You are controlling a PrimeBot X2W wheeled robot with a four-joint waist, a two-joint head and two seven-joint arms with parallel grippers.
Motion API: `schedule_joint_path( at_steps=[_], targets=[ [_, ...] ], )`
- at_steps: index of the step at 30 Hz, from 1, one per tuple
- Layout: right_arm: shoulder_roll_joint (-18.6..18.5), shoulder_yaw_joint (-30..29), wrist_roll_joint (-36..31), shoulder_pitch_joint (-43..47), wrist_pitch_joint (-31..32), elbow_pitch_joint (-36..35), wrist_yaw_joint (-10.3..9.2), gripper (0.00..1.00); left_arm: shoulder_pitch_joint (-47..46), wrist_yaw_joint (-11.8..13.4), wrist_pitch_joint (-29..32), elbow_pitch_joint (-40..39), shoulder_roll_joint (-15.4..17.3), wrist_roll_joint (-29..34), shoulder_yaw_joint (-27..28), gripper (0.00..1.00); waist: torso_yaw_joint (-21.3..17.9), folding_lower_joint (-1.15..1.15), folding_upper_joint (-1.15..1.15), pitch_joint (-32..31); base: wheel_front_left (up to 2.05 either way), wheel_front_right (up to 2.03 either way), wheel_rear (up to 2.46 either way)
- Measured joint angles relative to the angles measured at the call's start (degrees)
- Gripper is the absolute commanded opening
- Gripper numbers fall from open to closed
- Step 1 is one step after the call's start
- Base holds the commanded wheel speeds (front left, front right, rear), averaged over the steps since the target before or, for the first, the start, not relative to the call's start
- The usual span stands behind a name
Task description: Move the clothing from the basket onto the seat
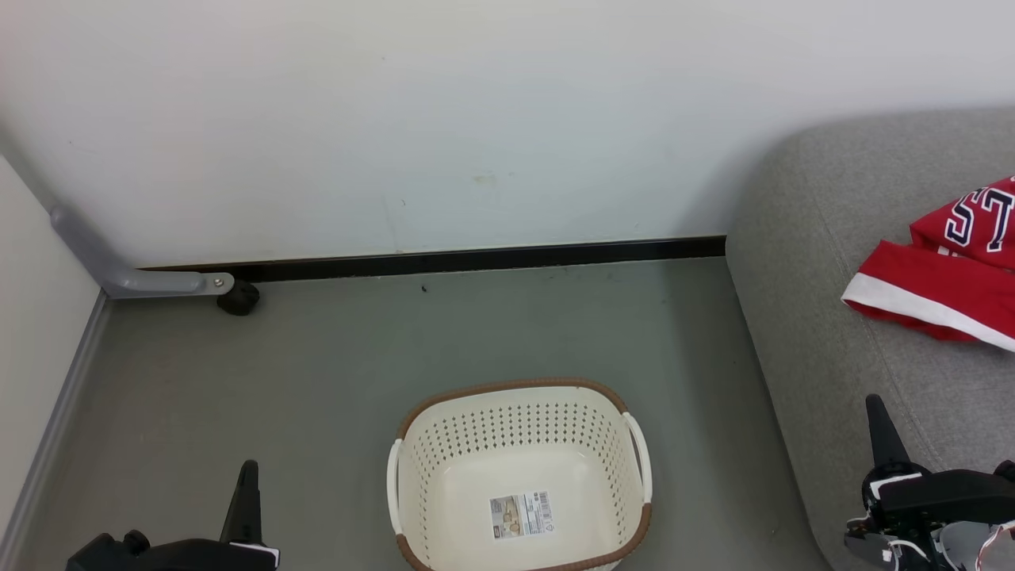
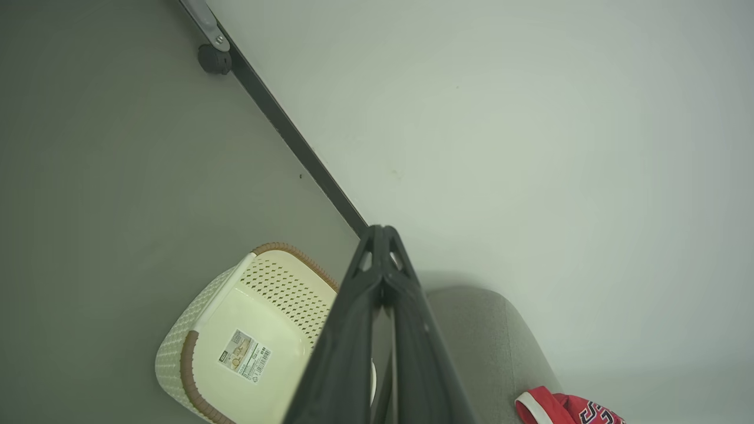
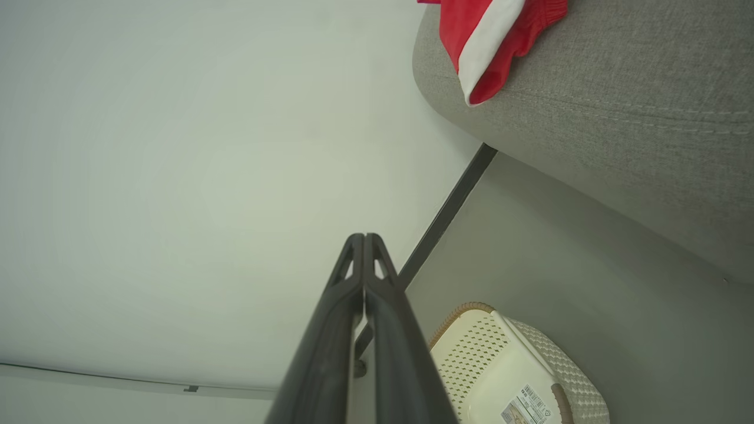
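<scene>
The clothing (image 1: pixel 936 297) lies on the seat (image 1: pixel 801 317), beyond the right fingers (image 1: pixel 884 436), which are pressed together, near it but not touching. The left fingers (image 1: pixel 246 507), also together, sit well apart from it, left of the basket (image 1: pixel 507 387) on the floor (image 1: pixel 317 357).

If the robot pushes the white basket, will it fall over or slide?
Probably slide: the basket sits wide and flat on the smooth floor. It likely feels light, being holey plastic holding just a sticker. A push high up might tip it.
</scene>
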Motion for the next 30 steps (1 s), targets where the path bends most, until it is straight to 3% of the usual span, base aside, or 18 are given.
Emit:
schedule_joint_path(
  at_steps=[30],
  targets=[
    [1.23, -5.05, 23.80, 1.31, 6.25, -4.11, 0.75, 0.00, -1.37, -3.50, 6.17, -2.15, -0.78, -23.28, 2.96, 0.00, -1.05, 0.00, 0.00, 0.13, 0.00, 0.00, 0.00]
  ],
)
